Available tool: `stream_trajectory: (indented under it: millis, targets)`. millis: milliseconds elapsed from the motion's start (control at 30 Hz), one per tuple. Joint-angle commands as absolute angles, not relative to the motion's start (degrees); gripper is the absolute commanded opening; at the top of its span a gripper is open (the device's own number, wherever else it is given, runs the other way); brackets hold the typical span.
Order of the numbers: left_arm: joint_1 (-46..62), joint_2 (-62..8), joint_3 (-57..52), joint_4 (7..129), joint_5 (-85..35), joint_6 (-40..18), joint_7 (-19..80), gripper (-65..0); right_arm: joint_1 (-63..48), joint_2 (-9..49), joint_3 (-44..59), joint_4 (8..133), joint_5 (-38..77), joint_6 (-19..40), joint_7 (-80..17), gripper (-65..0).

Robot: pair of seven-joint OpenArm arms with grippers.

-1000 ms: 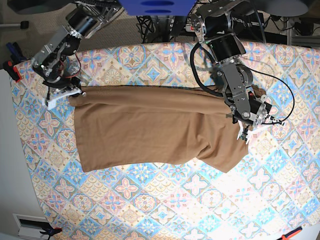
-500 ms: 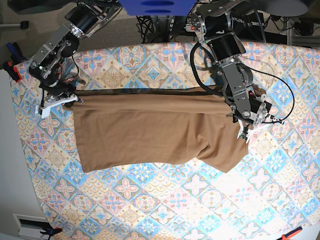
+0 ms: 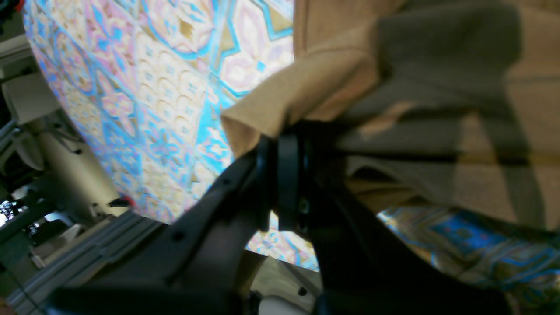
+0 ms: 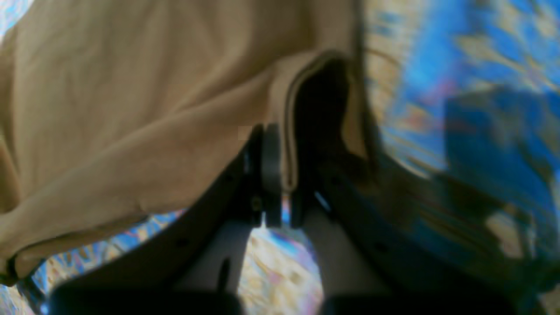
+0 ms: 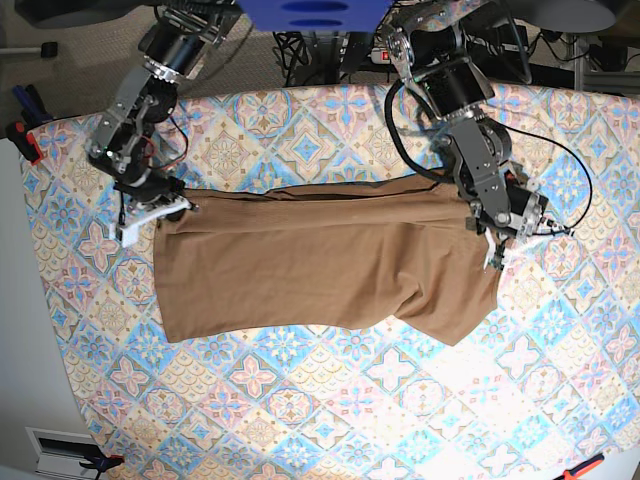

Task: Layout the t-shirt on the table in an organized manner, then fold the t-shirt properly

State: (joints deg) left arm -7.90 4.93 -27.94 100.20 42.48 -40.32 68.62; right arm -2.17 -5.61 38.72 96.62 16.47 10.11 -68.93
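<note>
I see the soft tan shirt [image 5: 320, 260] doubled over on itself, only its near part flat on the tiled-pattern table [image 5: 330, 400]; my left gripper [image 5: 497, 245] and right gripper [image 5: 165, 212] each pinch its top edge

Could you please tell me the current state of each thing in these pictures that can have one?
Plain tan-brown fabric t-shirt: doubled over on itself, far edge pinched at both ends, near part flat on the table.
Left tool: shut on the t-shirt.
Right tool: shut on the t-shirt's hem.
Pastel diamond-tile patterned table: partly covered by the shirt.
</note>
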Motion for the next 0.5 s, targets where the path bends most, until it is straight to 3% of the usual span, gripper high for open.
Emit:
stream_trajectory:
  millis: [0,467]
  targets:
    - [-9.27,4.70,-27.91,100.44,43.30,-40.00,68.35,-65.0,-1.71,-5.14,38.46,97.36,17.19,10.42,-67.65,-65.0]
    - [-7.52,5.67,-30.29,93.05,43.21,-40.00,60.26,-65.0,-1.54,-3.12,38.11,93.23,17.10,10.42,-66.95,-65.0]
